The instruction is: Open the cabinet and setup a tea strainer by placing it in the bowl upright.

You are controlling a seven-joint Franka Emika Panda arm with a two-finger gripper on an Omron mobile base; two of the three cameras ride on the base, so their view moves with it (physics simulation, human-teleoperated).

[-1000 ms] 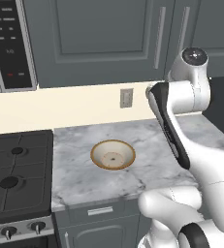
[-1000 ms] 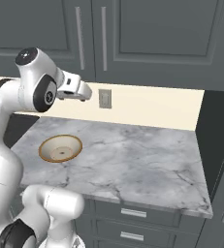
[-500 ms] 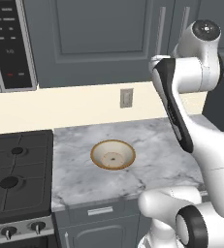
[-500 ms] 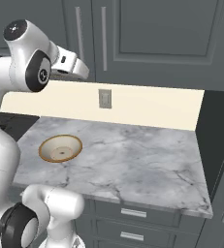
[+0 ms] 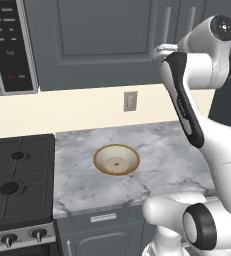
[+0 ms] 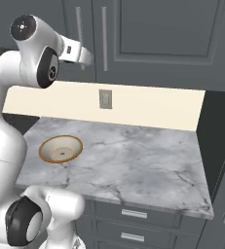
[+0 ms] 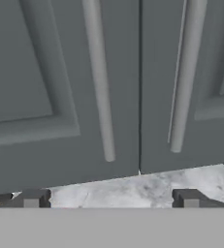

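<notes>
The cabinet [image 7: 133, 87] is still closed. The gripper [image 7: 111, 198] is rising toward its two bar handles [image 7: 100, 82], fingers spread wide and empty, now facing the doors closely. The bowl [image 5: 116, 159] is waiting on the counter [image 6: 143, 160]; opening is looking imminent.

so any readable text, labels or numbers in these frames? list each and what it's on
None can be read.
microwave control panel: pale rows of markings and a small red mark, too small and blurred to read.
cabinet, bowl, wall outlet, counter: no text.
</notes>
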